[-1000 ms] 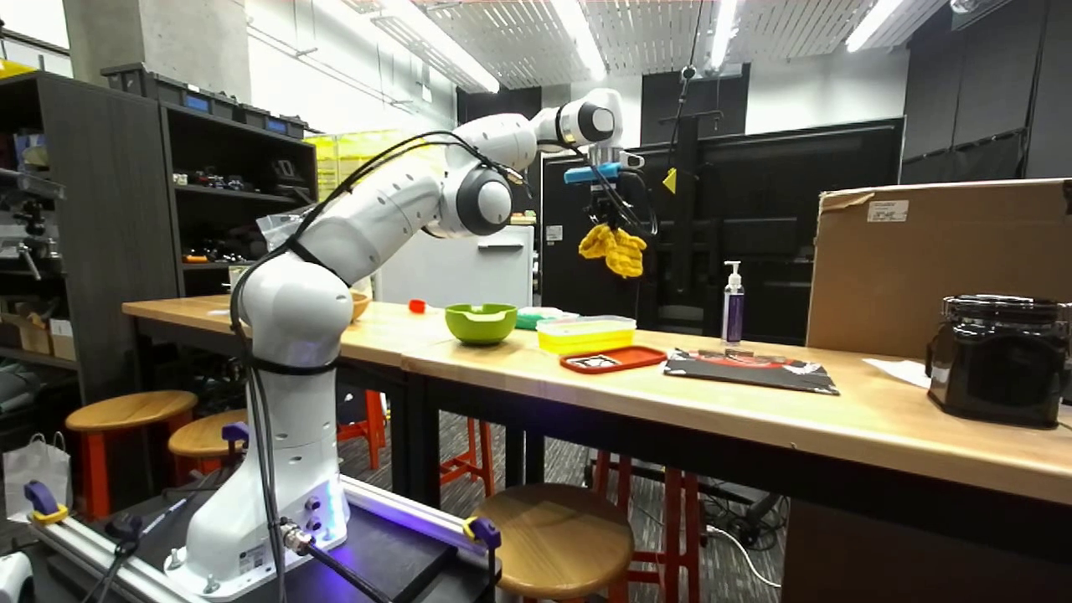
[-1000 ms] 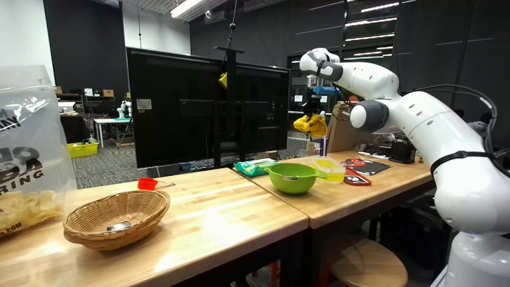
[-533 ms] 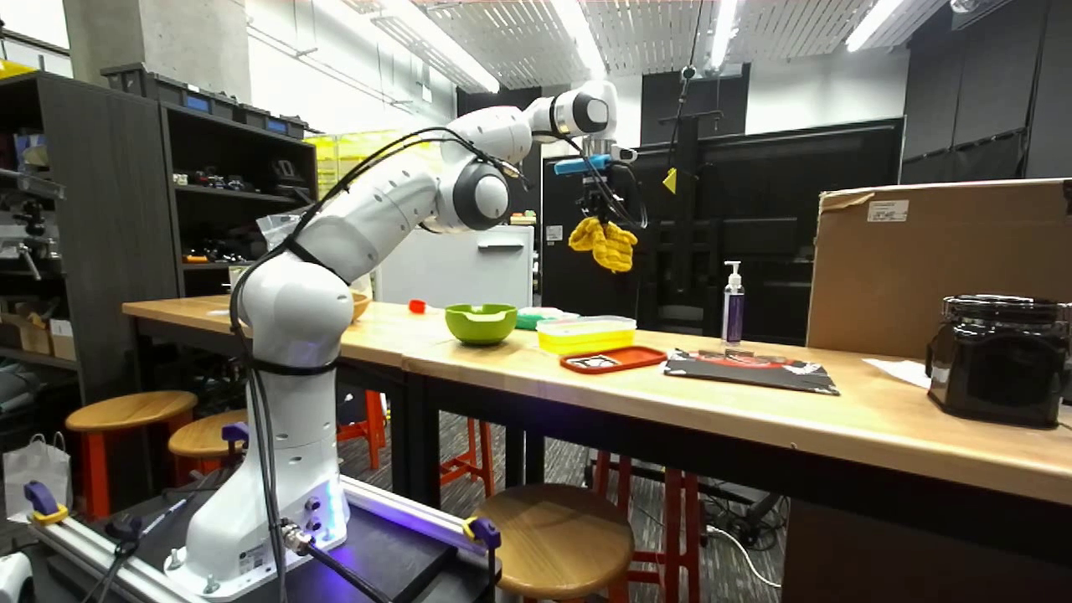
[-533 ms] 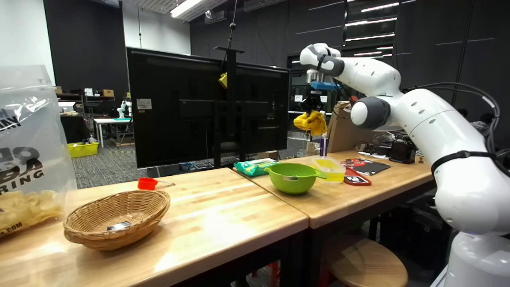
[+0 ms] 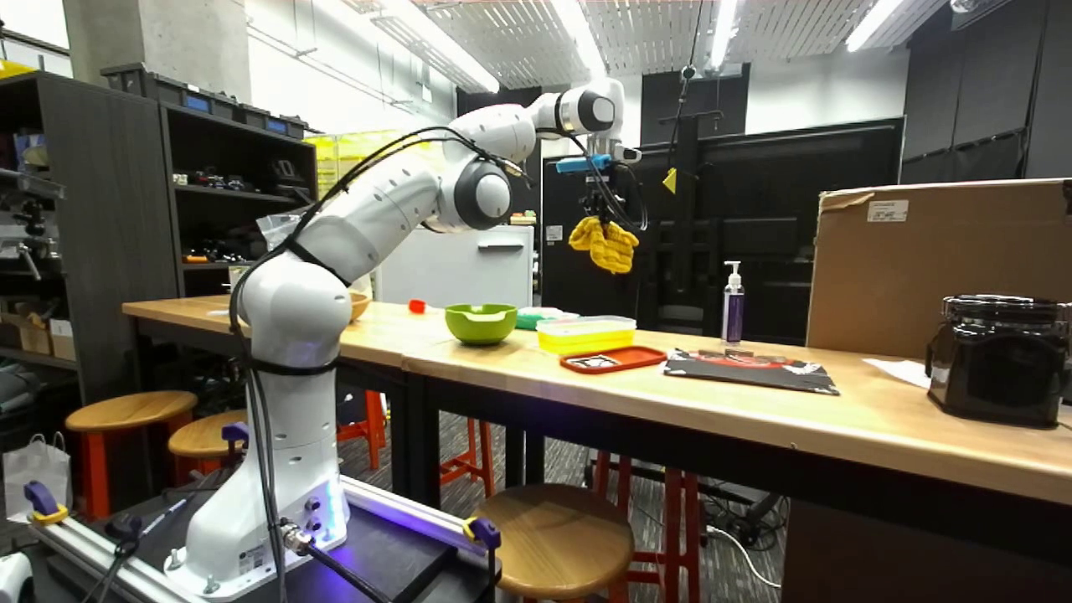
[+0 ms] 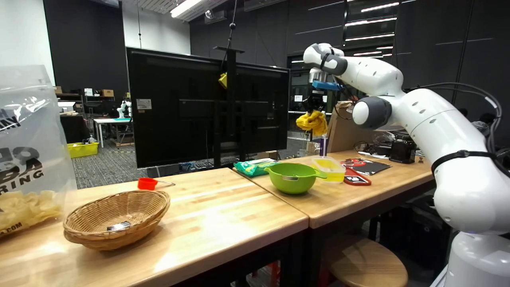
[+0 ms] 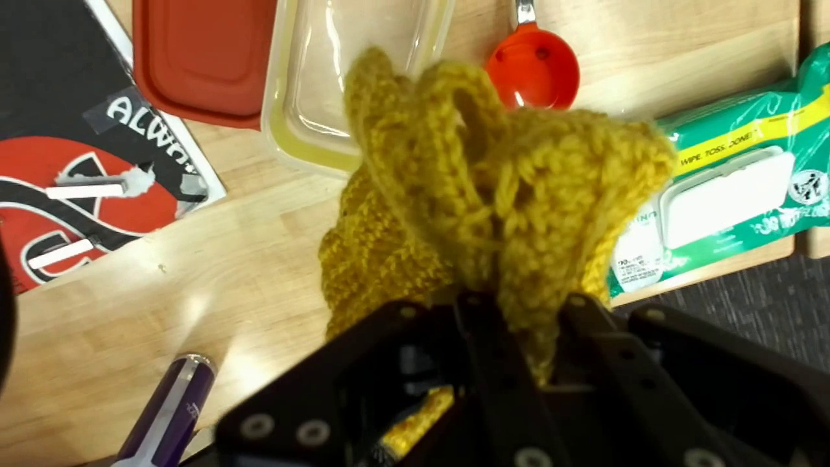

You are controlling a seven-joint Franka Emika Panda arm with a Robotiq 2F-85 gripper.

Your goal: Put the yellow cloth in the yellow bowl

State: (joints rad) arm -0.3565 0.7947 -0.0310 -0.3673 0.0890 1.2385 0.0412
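Note:
High above the table hangs the yellow cloth, a bunched knitted piece, also in an exterior view. My gripper is shut on it; in the wrist view a fold of the cloth is pinched between the dark fingers and the rest droops below. The bowl, lime green in colour, stands upright on the table in both exterior views, well below the gripper and off to its side. Its inside looks bare where it shows. The wrist view does not include the bowl.
A clear container with yellow in it stands close beside the bowl. Near it lie an orange-red tray, a green wipes pack and a black-red board. A pump bottle stands farther along. A wicker basket and red scoop sit apart.
Gripper and cloth have risen slightly and shifted a little sideways; over the last half second they barely move. The grip on the cloth stays. The bowl stands where it was.

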